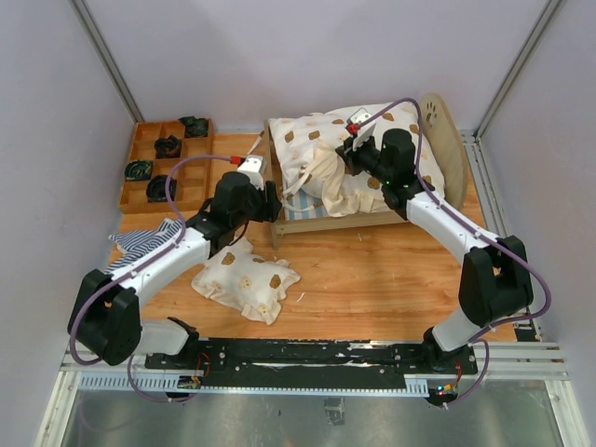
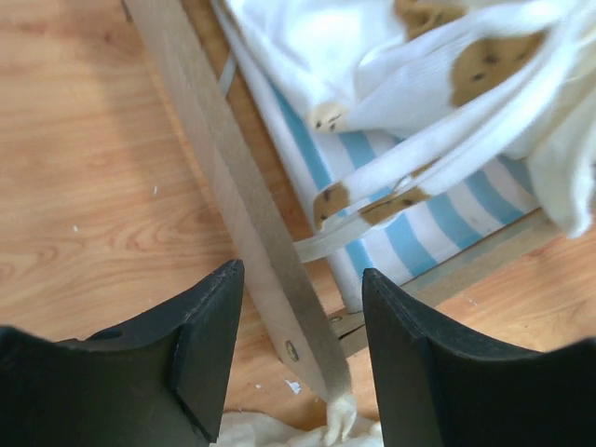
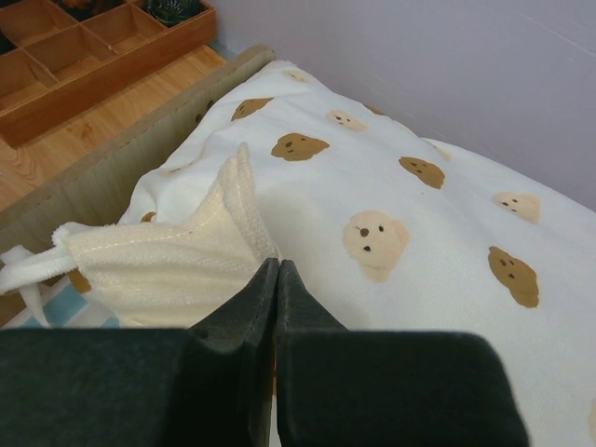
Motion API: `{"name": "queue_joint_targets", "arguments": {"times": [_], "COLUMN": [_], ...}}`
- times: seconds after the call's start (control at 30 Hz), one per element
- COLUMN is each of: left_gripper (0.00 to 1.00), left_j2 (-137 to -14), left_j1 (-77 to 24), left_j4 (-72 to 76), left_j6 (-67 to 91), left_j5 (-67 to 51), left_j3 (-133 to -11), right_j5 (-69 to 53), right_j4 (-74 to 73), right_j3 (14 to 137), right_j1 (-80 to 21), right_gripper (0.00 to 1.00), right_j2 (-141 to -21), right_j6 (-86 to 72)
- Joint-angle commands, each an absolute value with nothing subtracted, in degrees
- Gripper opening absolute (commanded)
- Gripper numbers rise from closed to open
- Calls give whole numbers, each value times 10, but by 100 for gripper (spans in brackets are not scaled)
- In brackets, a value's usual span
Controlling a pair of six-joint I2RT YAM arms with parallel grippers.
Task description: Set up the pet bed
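While the top view lays out the whole counter point(image 1: 372, 270), my wrist cameras show more closely how my hands meet the bed. From above, the pet bed point(image 1: 447, 149) stands at the far middle of the counter. Its long axis runs left to right, with the arched headboard at the right end and the low end board point(image 1: 272, 186) toward my left arm. The quilt point(image 1: 317, 140) lies on it, bunched at the near side. The tray point(image 1: 147, 132) sits at the far left, apart from the bed. A pillow point(image 1: 247, 279) lies on the counter near my left arm, and a striped cloth point(image 1: 140, 240) is partly under that arm.

My left wrist view shows the blue-and-white mattress point(image 2: 410, 233) under the quilt. It also shows my left hand point(image 2: 303, 279) open, one finger on each side of the end board. My right wrist view shows my right hand point(image 3: 277, 279) closed, pinching a folded edge of the quilt whose plain cream underside is turned up.
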State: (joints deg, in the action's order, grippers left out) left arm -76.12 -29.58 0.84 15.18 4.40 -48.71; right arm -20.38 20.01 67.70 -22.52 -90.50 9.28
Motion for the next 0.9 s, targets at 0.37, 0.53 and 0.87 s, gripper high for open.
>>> {"name": "queue_joint_targets", "arguments": {"times": [0.37,0.53,0.87], "left_gripper": [68,70,51], "left_j2": [-821,-884,-979], "left_j1": [-294,-294,-294], "left_j4": [9,27,17], "left_j6": [24,9,0], "left_j5": [-76,-121,-124], "left_j3": [-666,-727,-800], "right_j5": [-201,-203,-207], "right_j4": [196,195,184], "right_j3": [719,719,723], "right_j1": [-234,-235,-235], "right_gripper": [0,0,0], "right_j2": [-920,-919,-918], "right_j6": [94,91,85]}}
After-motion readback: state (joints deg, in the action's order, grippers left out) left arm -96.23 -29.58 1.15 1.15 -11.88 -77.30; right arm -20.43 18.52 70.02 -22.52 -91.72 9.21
